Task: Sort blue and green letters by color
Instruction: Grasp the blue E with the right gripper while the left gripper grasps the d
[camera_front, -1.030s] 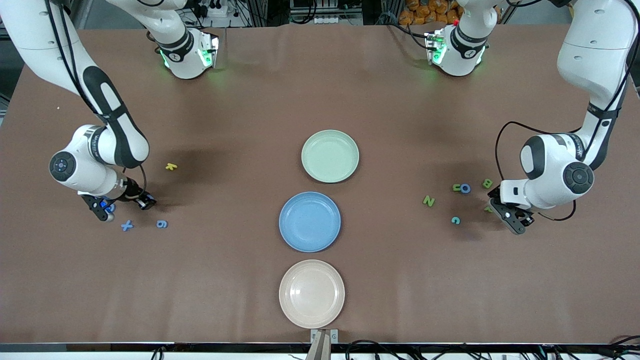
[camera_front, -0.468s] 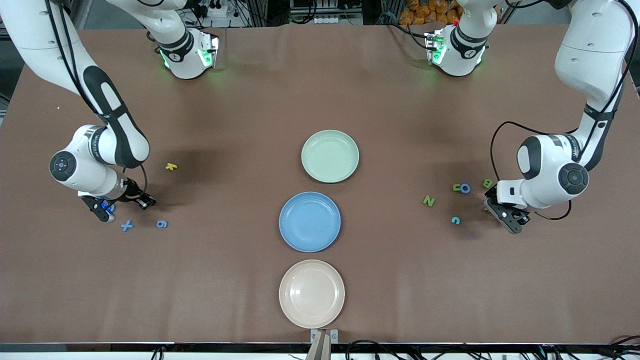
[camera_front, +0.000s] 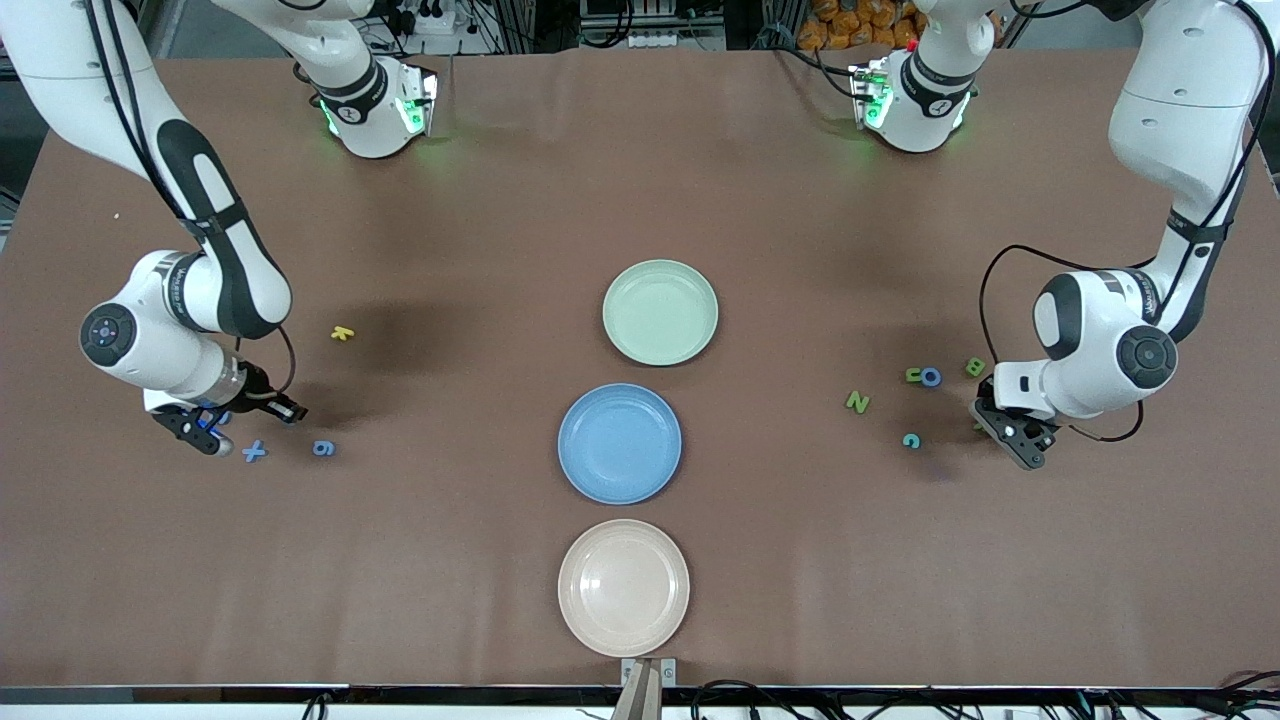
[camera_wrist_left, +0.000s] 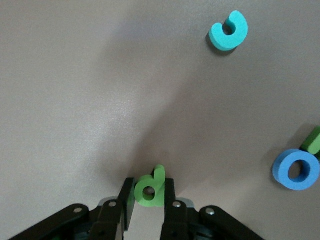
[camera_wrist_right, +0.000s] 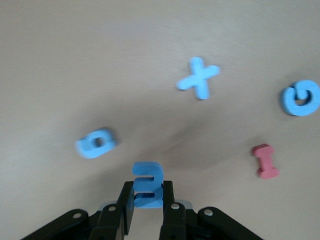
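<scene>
Clock refs: 12 = toward the arm bases.

- Right gripper (camera_wrist_right: 147, 192), at the right arm's end of the table: jaws clamped on the blue E (camera_wrist_right: 147, 184), low over the table.
- Blue X (camera_front: 254, 451) lies at 7 o'clock of the spot under that gripper. The blue 6 (camera_front: 323, 448) is at 3 o'clock of the X, apart from it.
- Yellow letter (camera_front: 343, 333) is at 12 o'clock of the 6, well apart.
- Blue G (camera_wrist_right: 301, 98) and dark red I (camera_wrist_right: 265, 161) lie on the table near the X. The I shows in the right wrist view only.
- Mid-table column: green plate (camera_front: 660, 312) at 12, blue plate (camera_front: 619, 443) in the middle, beige plate (camera_front: 623, 587) at 6.
- Green N (camera_front: 857, 402) is at 3 o'clock of the blue plate.
- Green U (camera_front: 913, 375) is touching the blue O (camera_front: 931, 377). The pair is at 2 o'clock of the N.
- Teal curled letter (camera_front: 911, 440) is at 4 o'clock of the N.
- Green B (camera_front: 974, 367) is at 3 o'clock of the O, near it.
- Left gripper (camera_wrist_left: 149, 192), at 5 o'clock of the B and down at the table: jaws pinched on the green P (camera_wrist_left: 150, 187).
</scene>
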